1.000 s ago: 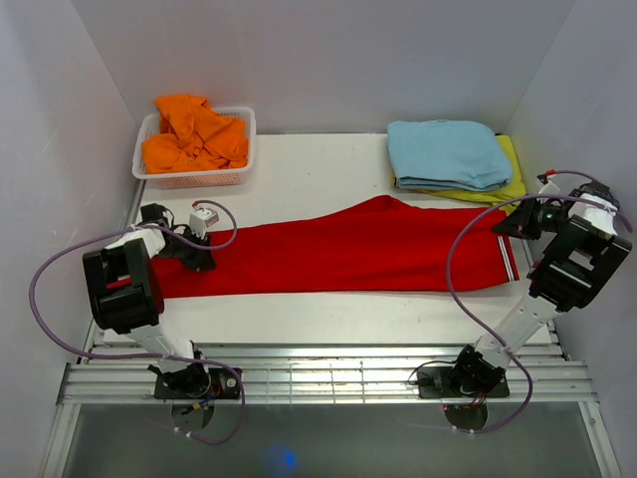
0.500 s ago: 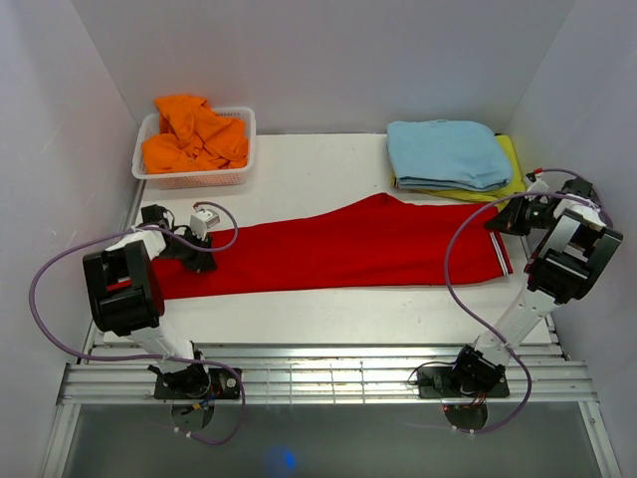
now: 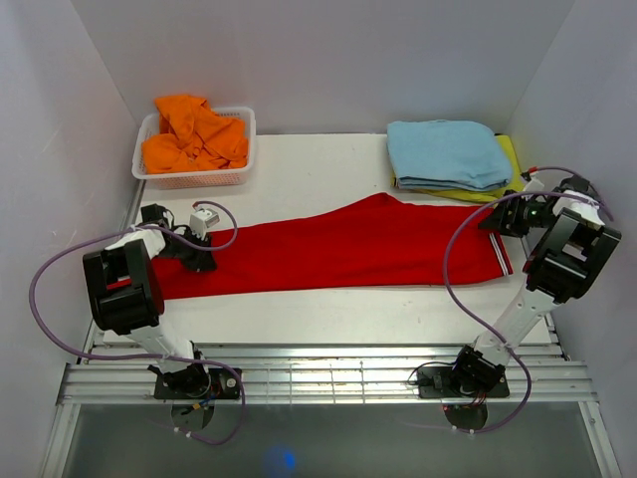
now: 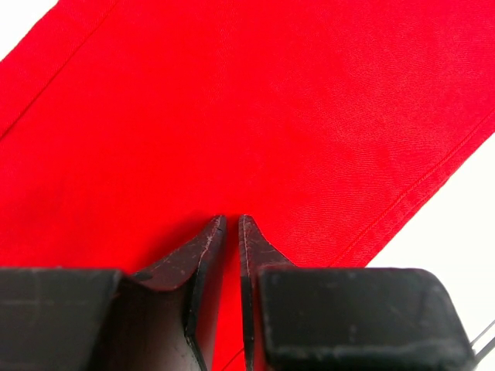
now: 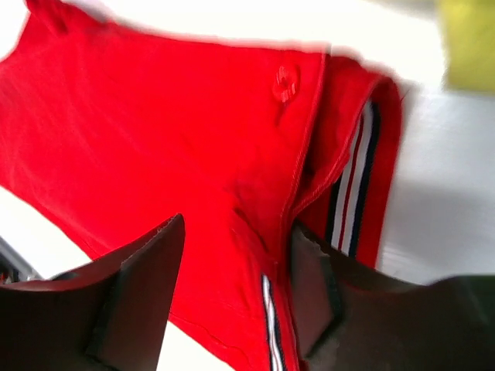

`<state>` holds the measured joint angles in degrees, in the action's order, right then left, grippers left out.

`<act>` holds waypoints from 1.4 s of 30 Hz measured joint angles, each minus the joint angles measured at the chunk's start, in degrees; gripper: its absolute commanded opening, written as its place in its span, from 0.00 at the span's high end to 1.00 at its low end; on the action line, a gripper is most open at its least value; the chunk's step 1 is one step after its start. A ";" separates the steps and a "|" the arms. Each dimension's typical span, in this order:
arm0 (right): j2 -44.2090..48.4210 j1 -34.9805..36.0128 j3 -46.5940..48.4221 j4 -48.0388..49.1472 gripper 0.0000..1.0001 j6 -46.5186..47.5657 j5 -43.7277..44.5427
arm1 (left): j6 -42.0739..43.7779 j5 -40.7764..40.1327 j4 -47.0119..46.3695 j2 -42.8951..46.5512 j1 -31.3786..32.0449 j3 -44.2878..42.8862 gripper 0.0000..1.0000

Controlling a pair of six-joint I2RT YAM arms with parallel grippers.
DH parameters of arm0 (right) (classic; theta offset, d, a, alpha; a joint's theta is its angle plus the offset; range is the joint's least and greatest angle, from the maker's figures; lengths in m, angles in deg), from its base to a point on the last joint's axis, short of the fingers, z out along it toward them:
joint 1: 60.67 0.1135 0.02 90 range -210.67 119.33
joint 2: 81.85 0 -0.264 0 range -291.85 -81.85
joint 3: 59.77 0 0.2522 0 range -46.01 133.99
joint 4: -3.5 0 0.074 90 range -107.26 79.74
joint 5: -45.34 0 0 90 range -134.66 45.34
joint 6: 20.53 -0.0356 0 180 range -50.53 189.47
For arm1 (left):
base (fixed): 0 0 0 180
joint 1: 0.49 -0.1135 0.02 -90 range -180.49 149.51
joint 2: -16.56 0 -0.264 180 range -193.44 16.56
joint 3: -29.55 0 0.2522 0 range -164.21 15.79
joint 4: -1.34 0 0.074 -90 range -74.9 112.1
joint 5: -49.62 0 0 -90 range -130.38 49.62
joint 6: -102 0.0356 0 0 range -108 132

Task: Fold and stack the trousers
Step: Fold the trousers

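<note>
The red trousers (image 3: pixel 348 249) lie flat across the table, legs to the left and the white-striped waistband (image 3: pixel 508 257) to the right. My left gripper (image 3: pixel 202 261) rests on the leg end. In the left wrist view its fingers (image 4: pixel 232 220) are closed to a thin slit on the red fabric (image 4: pixel 271 116). My right gripper (image 3: pixel 495 221) is at the far corner of the waistband. In the right wrist view it is open (image 5: pixel 238 224), with its jaws either side of the fly seam just above the trousers (image 5: pixel 155 116) and the striped band (image 5: pixel 352 193) to its right.
A white basket (image 3: pixel 194 180) holding an orange garment (image 3: pixel 194 134) stands at the back left. A folded light blue garment (image 3: pixel 448 151) lies on a yellow one (image 3: pixel 513 177) at the back right, close behind my right gripper. White walls stand on three sides.
My right gripper has moved a little back and left onto the waistband's far corner. The waistband end has drawn slightly left. The left arm has not moved.
</note>
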<state>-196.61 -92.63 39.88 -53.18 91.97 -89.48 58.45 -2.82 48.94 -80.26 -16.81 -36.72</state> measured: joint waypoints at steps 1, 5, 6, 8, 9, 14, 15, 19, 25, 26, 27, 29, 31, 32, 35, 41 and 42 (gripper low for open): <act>-0.63 0.02 -1.03 -0.20 0.62 0.79 0.02 | -0.02 0.00 0.00 0.02 0.00 0.00 0.73; -2.23 0.11 -3.32 -0.83 0.92 3.26 0.79 | 0.02 -0.02 0.00 0.04 0.00 0.02 0.73; -2.25 0.11 -3.30 -0.85 0.92 3.28 0.83 | 0.02 -0.02 0.00 0.04 0.00 0.02 0.73; -2.19 0.11 -2.71 -1.07 0.92 3.17 0.63 | 0.04 -0.02 0.00 0.04 0.00 0.02 0.73; -2.19 0.11 -2.29 -1.16 0.92 3.06 0.39 | 0.02 -0.02 0.00 0.04 0.00 0.02 0.73; -2.05 0.17 2.38 -2.86 0.92 -0.02 -3.45 | 0.04 0.00 -0.07 0.00 0.00 0.07 0.74; -1.84 0.28 3.06 -2.45 0.92 -1.27 -4.50 | 0.04 0.00 -0.15 0.00 0.00 0.11 0.74; -0.61 1.20 4.81 0.68 0.92 -5.97 -6.25 | 0.02 0.35 -0.57 0.00 0.00 0.33 0.74; -4.85 2.78 8.72 2.38 0.92 -7.15 -4.20 | 0.02 0.59 -0.76 -0.11 -0.02 0.39 0.74; -6.29 2.93 8.70 3.15 0.92 -7.10 -3.41 | 0.02 0.59 -0.81 -0.11 -0.04 0.42 0.74; -7.54 3.02 8.33 4.33 0.92 -7.08 -2.84 | 0.00 0.61 -0.81 -0.11 -0.07 0.42 0.74; -9.46 3.19 6.82 6.16 0.92 -6.91 -1.16 | 0.00 0.72 -0.92 -0.11 -0.09 0.55 0.73; -10.80 3.30 5.86 7.21 0.92 -6.47 0.26 | -0.02 0.79 -0.96 0.04 -0.09 0.70 0.68; -11.19 3.39 5.57 7.69 0.92 -6.14 0.92 | -0.09 0.90 -0.87 0.26 -0.09 0.79 0.66; -10.71 3.89 4.39 8.96 0.92 -5.25 3.19 | 0.17 1.11 -0.81 1.03 -0.24 1.27 0.61; -4.61 4.39 -2.58 10.84 0.92 -1.27 9.90 | 3.45 1.99 -0.26 2.75 -0.42 2.71 0.56; -3.30 4.28 -4.02 10.62 0.92 -0.44 11.08 | 4.24 2.19 -0.17 3.08 -0.44 2.99 0.55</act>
<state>-199.91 -88.35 35.86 -42.56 91.53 -78.40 62.69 -0.63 48.77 -77.18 -17.25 -33.73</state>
